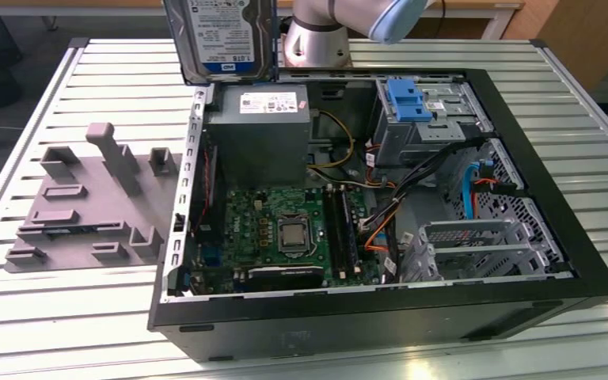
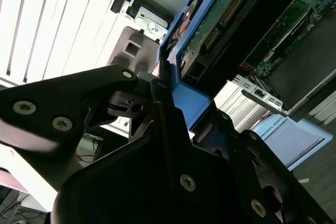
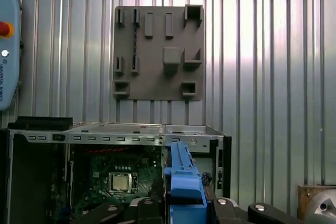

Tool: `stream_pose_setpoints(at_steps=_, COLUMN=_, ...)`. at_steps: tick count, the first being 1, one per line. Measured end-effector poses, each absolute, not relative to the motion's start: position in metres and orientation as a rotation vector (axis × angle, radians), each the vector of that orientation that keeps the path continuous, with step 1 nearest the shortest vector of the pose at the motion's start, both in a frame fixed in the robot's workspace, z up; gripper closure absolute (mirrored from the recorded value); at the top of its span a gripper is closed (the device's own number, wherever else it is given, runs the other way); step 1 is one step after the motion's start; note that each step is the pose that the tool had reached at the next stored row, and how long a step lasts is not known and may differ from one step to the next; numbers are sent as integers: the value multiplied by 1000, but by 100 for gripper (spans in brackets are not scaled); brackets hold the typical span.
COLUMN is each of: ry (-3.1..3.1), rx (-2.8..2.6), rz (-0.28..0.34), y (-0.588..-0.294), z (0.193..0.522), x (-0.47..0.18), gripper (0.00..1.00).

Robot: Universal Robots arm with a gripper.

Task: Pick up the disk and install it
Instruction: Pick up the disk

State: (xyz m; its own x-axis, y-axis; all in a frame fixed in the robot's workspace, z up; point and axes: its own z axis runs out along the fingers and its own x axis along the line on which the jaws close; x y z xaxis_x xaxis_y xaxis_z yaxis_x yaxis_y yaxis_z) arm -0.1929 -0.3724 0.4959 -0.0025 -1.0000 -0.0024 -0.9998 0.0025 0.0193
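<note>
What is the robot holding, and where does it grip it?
The disk: the gripper clamps the edge of its blue bracket.

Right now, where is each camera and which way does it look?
Exterior view: off the arm, looking down into the computer; arm and disk show.
Second wrist view: on the arm, looking along the hand gripping the disk.
First wrist view: on the arm, looking past hand and disk at the grey block.
All share the disk.

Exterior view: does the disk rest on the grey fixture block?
No; the disk hangs upright in the air, apart from the grey fixture block.
</note>
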Motion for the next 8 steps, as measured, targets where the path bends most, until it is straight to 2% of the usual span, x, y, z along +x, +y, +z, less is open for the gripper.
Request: stream_pose_setpoints(at_steps=8, ry=-2215, rx=2210, rz=-24, y=-373, z=496, x=-176, gripper=64)
